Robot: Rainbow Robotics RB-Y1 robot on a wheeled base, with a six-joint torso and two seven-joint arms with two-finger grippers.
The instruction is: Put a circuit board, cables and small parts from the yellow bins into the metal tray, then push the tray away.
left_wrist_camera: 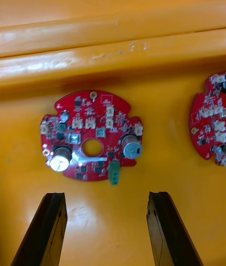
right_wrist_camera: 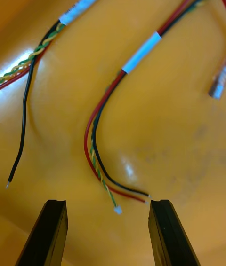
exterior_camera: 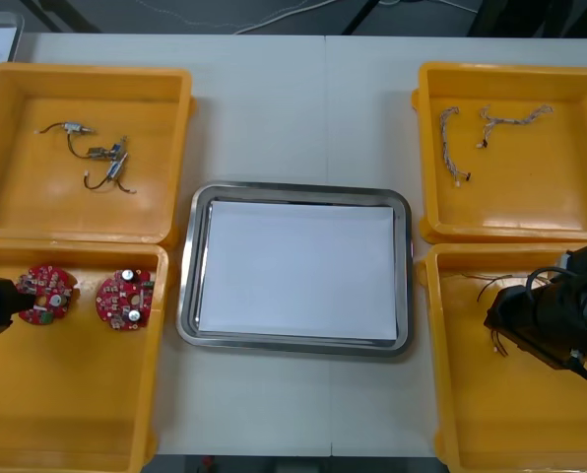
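Observation:
Two round red circuit boards lie in the near left yellow bin (exterior_camera: 67, 394): one (exterior_camera: 45, 293) right at my left gripper (exterior_camera: 16, 301), the other (exterior_camera: 125, 299) beside it. In the left wrist view the nearer board (left_wrist_camera: 91, 135) lies flat just beyond my open fingers (left_wrist_camera: 47, 228), with the second board (left_wrist_camera: 212, 122) off to one side. My right gripper (exterior_camera: 498, 320) hangs low in the near right bin (exterior_camera: 510, 414), open, its fingertips (right_wrist_camera: 162, 228) just short of the ends of red, black and yellow-green cables (right_wrist_camera: 101, 120). The metal tray (exterior_camera: 295, 342), white inside, sits between the bins.
The far left bin (exterior_camera: 87, 99) holds several small metal parts with black leads (exterior_camera: 101, 158). The far right bin (exterior_camera: 510, 197) holds twisted cables (exterior_camera: 490, 128). A ridge where two bins meet (left_wrist_camera: 113, 54) rises just beyond the board.

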